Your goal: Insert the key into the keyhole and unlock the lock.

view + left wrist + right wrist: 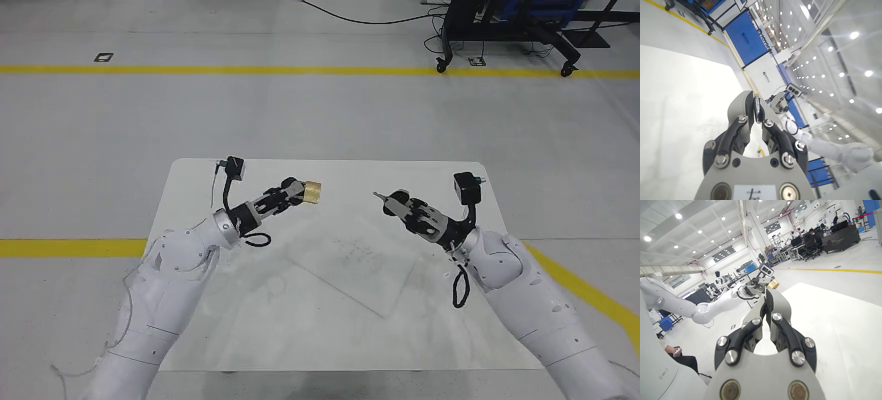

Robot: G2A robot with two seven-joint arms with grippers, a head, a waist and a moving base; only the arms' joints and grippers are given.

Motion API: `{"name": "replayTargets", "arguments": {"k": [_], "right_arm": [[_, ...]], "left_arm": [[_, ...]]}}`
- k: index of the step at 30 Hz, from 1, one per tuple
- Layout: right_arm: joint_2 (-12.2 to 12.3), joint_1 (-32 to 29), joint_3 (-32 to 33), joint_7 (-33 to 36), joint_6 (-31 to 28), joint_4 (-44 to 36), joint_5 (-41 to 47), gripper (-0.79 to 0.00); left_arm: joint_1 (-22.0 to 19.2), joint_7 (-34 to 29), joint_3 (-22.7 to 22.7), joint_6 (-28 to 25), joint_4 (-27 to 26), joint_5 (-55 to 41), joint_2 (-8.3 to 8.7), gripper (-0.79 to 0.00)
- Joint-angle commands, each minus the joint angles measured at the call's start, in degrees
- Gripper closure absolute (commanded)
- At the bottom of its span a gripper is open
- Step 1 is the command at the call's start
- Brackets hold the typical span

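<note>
Above the white table (330, 330) my left gripper (296, 193) is shut on a brass padlock (313, 191). In the left wrist view its pads (749, 106) pinch the lock's silver shackle (756, 110). My right gripper (394, 204) faces it from the right, shut on a small metal key (380, 196) whose tip points toward the lock. A gap separates key and lock. In the right wrist view the padlock (773, 283) hangs just beyond my shut right gripper (768, 293), with the key hidden between the fingers.
A thin clear sheet (352, 265) lies flat on the table below the two grippers. Yellow floor lines (200, 69) run behind and beside the table. A dark wheeled frame (520, 35) stands far back on the right.
</note>
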Motion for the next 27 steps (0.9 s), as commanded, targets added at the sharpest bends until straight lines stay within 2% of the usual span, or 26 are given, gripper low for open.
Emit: {"name": "replayTargets", "arguments": {"k": [1, 10, 13, 17, 22, 27], "right_arm": [[-0.48, 1.00, -0.59, -1.81, 0.24, -0.01, -0.88, 0.000], [-0.48, 1.00, -0.59, -1.81, 0.24, -0.01, -0.88, 0.000], [-0.93, 0.79, -2.39, -0.50, 1.77, -3.27, -1.58, 0.000], [-2.12, 2.16, -5.52, -0.90, 1.41, -5.79, -1.00, 0.000], [-3.63, 3.40, -7.77, -4.27, -0.92, -6.38, -4.75, 0.000], [-4.88, 3.20, -8.19, -8.86, -0.12, -6.40, -13.89, 0.000]], "left_arm": [[-1.43, -1.43, 0.49, 0.84, 2.47, 0.08, -0.05, 0.000], [-0.49, 0.18, 0.81, 1.98, 1.31, 0.19, -0.15, 0.000], [0.30, -0.88, 1.92, 3.61, 0.30, -8.88, -0.86, 0.000], [-1.34, -1.40, 4.64, 6.77, 1.90, -17.21, -2.12, 0.000], [-4.24, -2.41, 7.42, 6.96, 4.72, -19.29, -3.27, 0.000], [-5.41, -6.67, 7.89, 6.96, 8.11, -26.28, -4.08, 0.000]]}}
